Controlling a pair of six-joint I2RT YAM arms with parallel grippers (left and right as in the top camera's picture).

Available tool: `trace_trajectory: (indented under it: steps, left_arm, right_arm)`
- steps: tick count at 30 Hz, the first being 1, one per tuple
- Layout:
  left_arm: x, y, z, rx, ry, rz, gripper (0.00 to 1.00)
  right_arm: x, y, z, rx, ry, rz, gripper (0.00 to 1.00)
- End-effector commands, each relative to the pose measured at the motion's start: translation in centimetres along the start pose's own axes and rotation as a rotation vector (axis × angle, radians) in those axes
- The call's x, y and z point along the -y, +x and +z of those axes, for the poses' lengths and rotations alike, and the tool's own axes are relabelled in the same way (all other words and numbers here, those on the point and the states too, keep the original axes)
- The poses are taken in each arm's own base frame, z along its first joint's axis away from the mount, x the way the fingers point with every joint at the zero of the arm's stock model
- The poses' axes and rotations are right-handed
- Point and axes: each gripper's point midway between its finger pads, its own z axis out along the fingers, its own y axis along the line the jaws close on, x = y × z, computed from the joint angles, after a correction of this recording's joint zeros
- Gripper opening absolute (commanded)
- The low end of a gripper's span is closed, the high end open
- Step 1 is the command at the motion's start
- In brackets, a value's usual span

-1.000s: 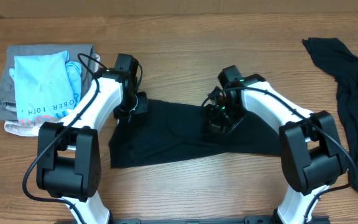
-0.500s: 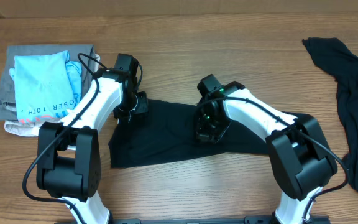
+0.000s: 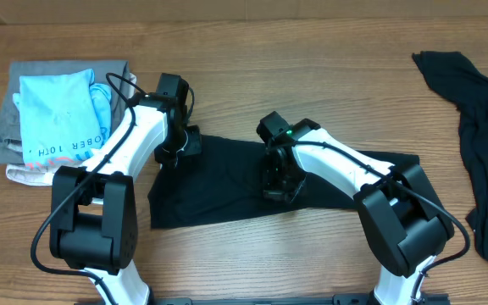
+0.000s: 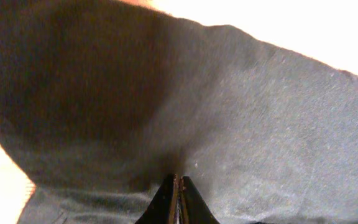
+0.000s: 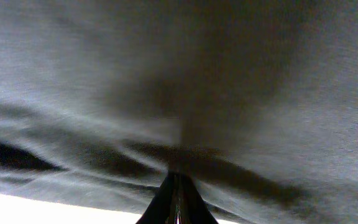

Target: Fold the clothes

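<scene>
overhead view, mid-fold. a black garment (image 3: 219,186) lies spread flat across the middle of the table (image 3: 312,59), between the two arms. the left gripper (image 3: 181,146) sits at the garment's upper left corner with its jaws pressed together. the wrist view shows a crease of cloth running into the tips, so it most likely pinches that corner, probably to anchor or lift it. the right gripper (image 3: 278,183) is down near the garment's centre, jaws likewise closed, with wrinkles converging on its tips. this looks like a pinch of fabric, pressed down to smooth the cloth before it is let go. a second black garment (image 3: 477,127) lies crumpled and unfolded at the table's right edge, well apart. a folded stack (image 3: 11,135) topped by a light-blue shirt (image 3: 58,106) rests at the far left, apart from the work.
</scene>
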Motion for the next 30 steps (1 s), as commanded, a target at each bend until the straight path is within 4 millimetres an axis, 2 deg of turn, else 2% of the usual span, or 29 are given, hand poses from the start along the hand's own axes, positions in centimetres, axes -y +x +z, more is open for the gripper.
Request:
trace_trajectory:
  steps: [1,4,6,9,12,15,19,21,23,27,28,30]
  left_arm:
    - [0.1,-0.4,-1.0,0.012,-0.007,-0.004,0.04]
    - [0.4,-1.5,-4.3,0.047,0.005,-0.012,0.04]
    - [0.5,-2.2,-6.9,0.081,0.016,-0.006,0.05]
    - [0.0,-2.4,-10.5,0.113,0.023,-0.024,0.17]
    - [-0.6,-1.3,-11.5,0.078,0.012,-0.038,0.15]
    - [-1.0,0.6,-10.6,-0.005,-0.013,-0.043,0.07]
    - [-1.2,3.2,-8.1,-0.096,-0.046,-0.033,0.06]
    - [-1.4,4.1,-6.5,-0.12,-0.063,-0.039,0.07]
    - [-1.7,4.8,-5.0,-0.137,-0.071,-0.064,0.08]
    - [-2.5,5.6,-2.0,-0.135,-0.08,-0.091,0.07]
    - [-2.6,5.6,-1.0,-0.12,-0.074,-0.089,0.07]
    - [-2.7,5.4,0.0,-0.098,-0.065,-0.086,0.08]
  right_arm:
    - [0.9,0.0,-0.1,0.035,0.041,0.014,0.04]
    - [0.6,-0.3,-0.7,0.046,0.03,-0.012,0.04]
    - [0.4,-0.7,-1.9,0.065,0.018,-0.017,0.04]
    - [0.0,-1.4,-4.9,0.107,-0.008,-0.02,0.04]
    - [0.2,-2.0,-8.1,0.151,-0.021,-0.012,0.1]
    - [1.6,-2.7,-11.3,0.2,-0.029,0.038,0.13]
    - [5.1,-3.7,-14.4,0.26,-0.044,0.118,0.24]
    - [7.3,-4.0,-15.1,0.263,-0.042,0.174,0.41]
    - [9.3,-4.0,-15.4,0.249,-0.035,0.209,0.47]
    - [13.7,-3.8,-15.8,0.238,0.034,0.311,0.49]
    - [15.3,-3.8,-16.1,0.246,0.08,0.344,0.55]
    - [16.8,-3.7,-16.3,0.252,0.117,0.374,0.64]
